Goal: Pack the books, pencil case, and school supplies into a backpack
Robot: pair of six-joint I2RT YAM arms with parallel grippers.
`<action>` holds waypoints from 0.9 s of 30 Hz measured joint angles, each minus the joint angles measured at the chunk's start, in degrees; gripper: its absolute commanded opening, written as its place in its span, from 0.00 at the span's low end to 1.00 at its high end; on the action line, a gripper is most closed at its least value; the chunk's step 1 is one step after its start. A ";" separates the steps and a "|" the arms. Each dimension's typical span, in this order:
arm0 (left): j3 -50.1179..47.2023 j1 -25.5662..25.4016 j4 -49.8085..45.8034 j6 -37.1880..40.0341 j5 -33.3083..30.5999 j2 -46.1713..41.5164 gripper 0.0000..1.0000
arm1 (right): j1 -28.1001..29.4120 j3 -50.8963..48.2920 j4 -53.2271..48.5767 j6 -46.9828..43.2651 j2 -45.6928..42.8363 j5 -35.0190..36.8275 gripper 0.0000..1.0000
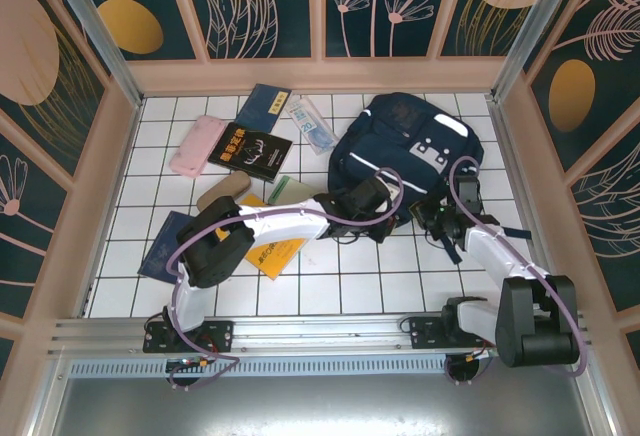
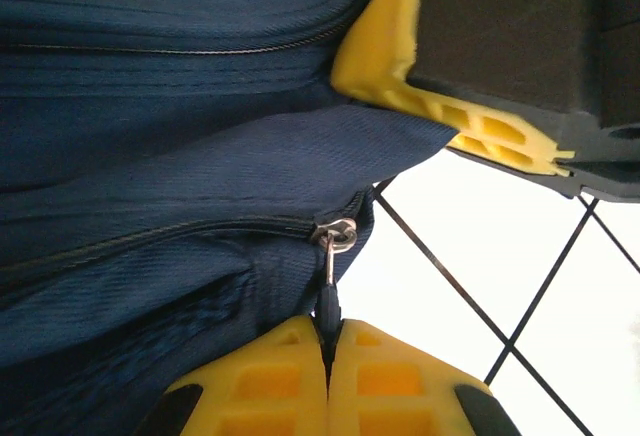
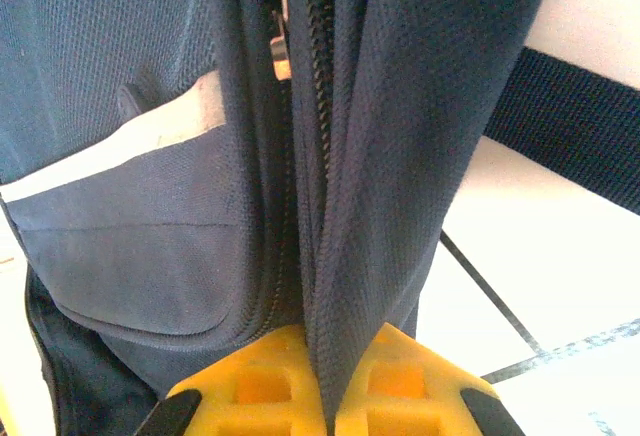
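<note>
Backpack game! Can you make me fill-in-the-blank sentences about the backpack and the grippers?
1. The backpack's zipper pull is pinched by the left gripper's ____ fingers.
2. The right gripper is shut on a fold of the ____'s fabric.
3. The pencil case's colour is ____.
Missing words: yellow; backpack; pink.

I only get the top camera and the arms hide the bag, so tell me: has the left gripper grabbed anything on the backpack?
Observer: Yes. In the left wrist view, the left gripper is shut on the dark zipper pull of the backpack.
Operator: Is the zip open there?
Observer: No, the zipper line running up to the metal slider looks closed.
Operator: What about the right one?
Observer: The right gripper is shut on a fabric fold of the bag, right beside some zipper teeth.
</note>
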 measured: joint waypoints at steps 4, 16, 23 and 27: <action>-3.74 2.19 2.21 0.37 1.53 -4.15 0.00 | -3.06 0.17 -1.20 -2.60 -0.37 -2.97 0.00; -12.57 12.55 -1.75 4.13 -1.01 -12.28 0.00 | -9.01 3.43 -5.40 -8.46 -0.11 -2.10 0.00; -13.29 12.50 0.22 4.46 1.25 -12.28 0.00 | -10.75 9.66 -8.02 -11.39 6.36 -1.86 0.00; -13.29 12.33 1.73 4.24 4.13 -12.26 0.00 | -11.15 14.97 -8.46 -12.81 12.09 -0.83 0.00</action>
